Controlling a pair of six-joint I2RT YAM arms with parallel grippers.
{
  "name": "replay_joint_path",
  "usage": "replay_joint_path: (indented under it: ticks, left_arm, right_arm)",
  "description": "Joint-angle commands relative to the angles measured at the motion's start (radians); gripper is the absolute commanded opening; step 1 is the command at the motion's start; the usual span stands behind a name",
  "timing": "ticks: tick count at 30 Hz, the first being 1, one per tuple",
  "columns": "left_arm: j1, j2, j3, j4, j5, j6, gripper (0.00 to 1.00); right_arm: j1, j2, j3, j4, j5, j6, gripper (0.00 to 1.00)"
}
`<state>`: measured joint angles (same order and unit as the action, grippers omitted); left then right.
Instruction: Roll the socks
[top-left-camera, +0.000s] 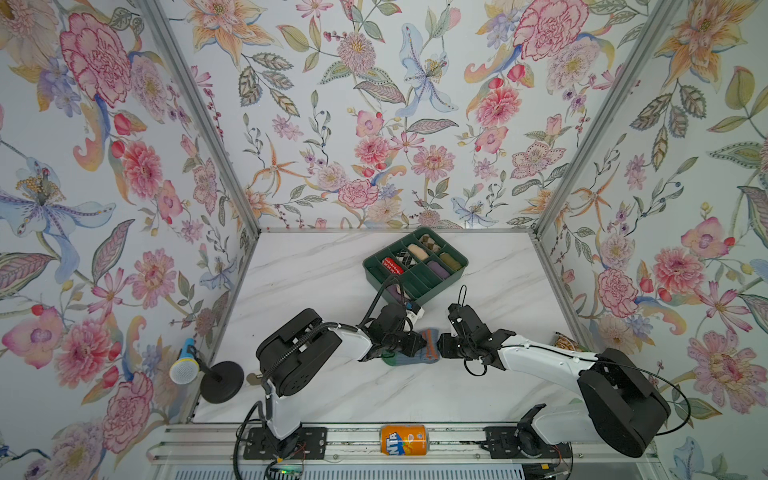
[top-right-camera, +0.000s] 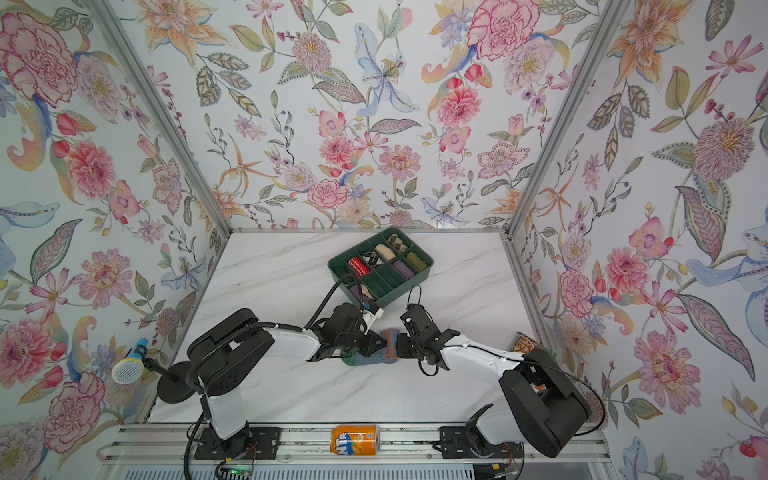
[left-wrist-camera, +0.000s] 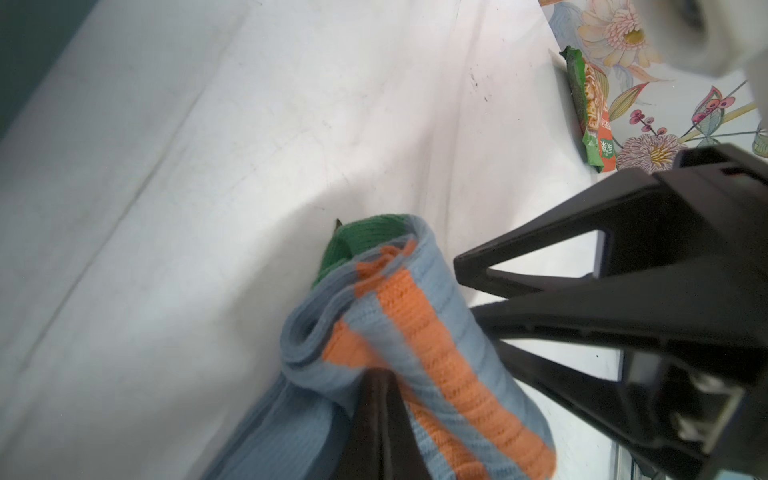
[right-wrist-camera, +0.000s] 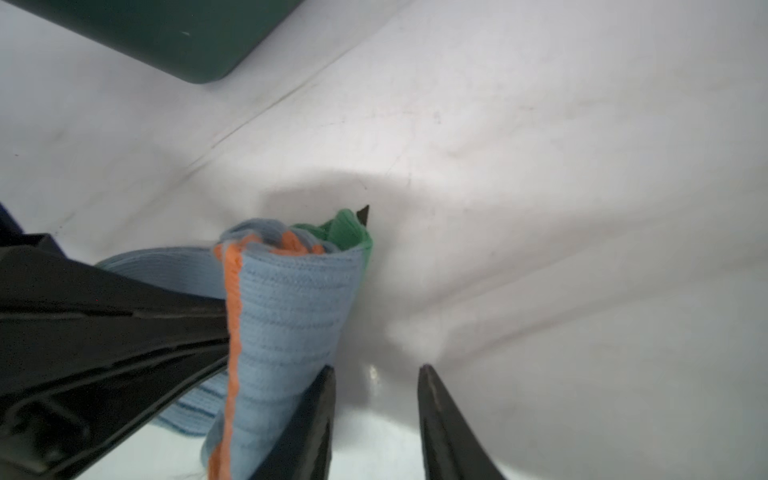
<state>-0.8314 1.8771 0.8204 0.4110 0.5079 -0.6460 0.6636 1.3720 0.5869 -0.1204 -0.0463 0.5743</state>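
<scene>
Left fingers (left-wrist-camera: 376, 419) pinched, right fingers (right-wrist-camera: 442, 419) parted

**pixelmoth:** what's going on with those walls (top-left-camera: 374, 104)?

**rig_dad:** floral wallpaper on all three sides, silver metal posts (top-left-camera: 203, 120) in the corners. White marble-look tabletop (top-left-camera: 316, 282), aluminium rail (top-left-camera: 457, 436) along the front. Soft, even light.

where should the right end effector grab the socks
Probably the rolled end of the socks, pinched across the blue band beside the orange stripe, coming from the side opposite the left end effector, which clamps it. There the layers form a tube; the right end effector stands open beside it.
</scene>
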Motion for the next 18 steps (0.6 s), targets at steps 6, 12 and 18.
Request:
replay_joint_path:
  ticks: [6,12,18]
  left_arm:
    - [-0.012,-0.012,-0.029,-0.149,-0.028,0.042,0.0]
    - [-0.005,-0.019,-0.041,-0.153,-0.025,0.043,0.0]
    - [0.009,-0.031,-0.075,-0.148,-0.02,0.045,0.0]
  right_arm:
    - [-0.01,-0.036,-0.042,0.113,-0.123,0.027,0.37]
    - [-0.01,0.0,-0.044,0.171,-0.201,0.038,0.38]
    - [-0.011,0.043,-0.044,0.204,-0.244,0.05,0.41]
